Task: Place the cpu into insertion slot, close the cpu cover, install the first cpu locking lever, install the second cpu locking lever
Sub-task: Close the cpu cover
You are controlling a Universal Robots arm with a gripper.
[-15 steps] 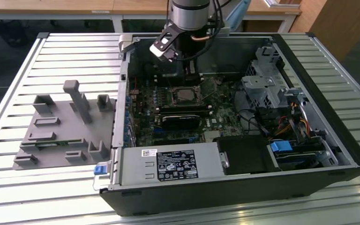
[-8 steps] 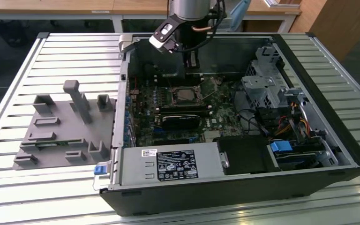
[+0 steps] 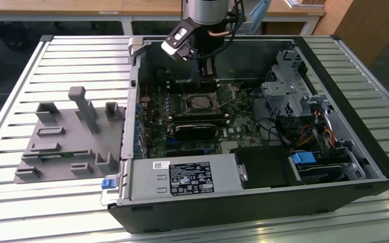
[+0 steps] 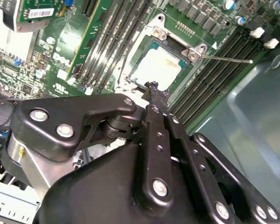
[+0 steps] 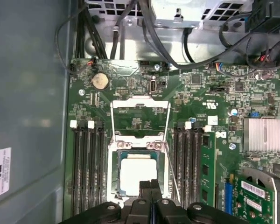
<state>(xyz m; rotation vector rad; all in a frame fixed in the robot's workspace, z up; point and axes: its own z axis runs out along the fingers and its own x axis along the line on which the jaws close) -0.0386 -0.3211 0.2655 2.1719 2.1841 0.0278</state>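
Empty gripper, fingers together, over seated cpu

Your gripper (image 5: 150, 184) hangs with its fingers pressed together and nothing between them. The tips sit just above the near edge of the cpu (image 5: 136, 172).

The chip lies flat in the insertion slot (image 5: 114, 173), silvery top up, on the green motherboard (image 5: 130, 79).

From the tips, the cpu cover (image 5: 140, 101) lies straight across the chip, on its far side. It looks swung back on its hinge and open, with board showing through the cut-out. Treat that as a reading, since the angle is shallow.

One locking lever (image 4: 226, 59), a thin wire rod, juts free from a socket corner in the second wrist view. Its length runs out over the memory slots (image 4: 224, 74).

You cannot pick out the other lever for sure. Placement reads done; cover not yet down
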